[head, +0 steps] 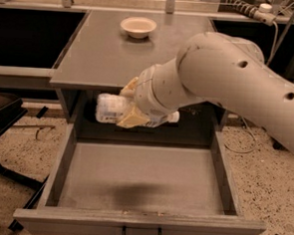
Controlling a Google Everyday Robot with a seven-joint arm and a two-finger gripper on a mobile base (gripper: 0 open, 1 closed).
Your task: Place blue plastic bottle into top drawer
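Observation:
The blue plastic bottle (110, 108) lies on its side in my gripper (130, 104), with its white cap (173, 116) pointing right. My gripper is shut on the bottle and holds it in the air over the back of the top drawer (138, 181), in front of the dark recess. The drawer is pulled fully out and nothing lies in it. Its front panel (139, 225) with the small black handle (141, 234) is nearest the camera. My white arm (229, 79) reaches in from the right.
A cream round bowl (138, 26) stands on the grey cabinet top (101, 52). Dark shelf recesses lie left and right. A power strip and cables hang at the upper right. Black chair legs (4, 165) stand on the speckled floor at left.

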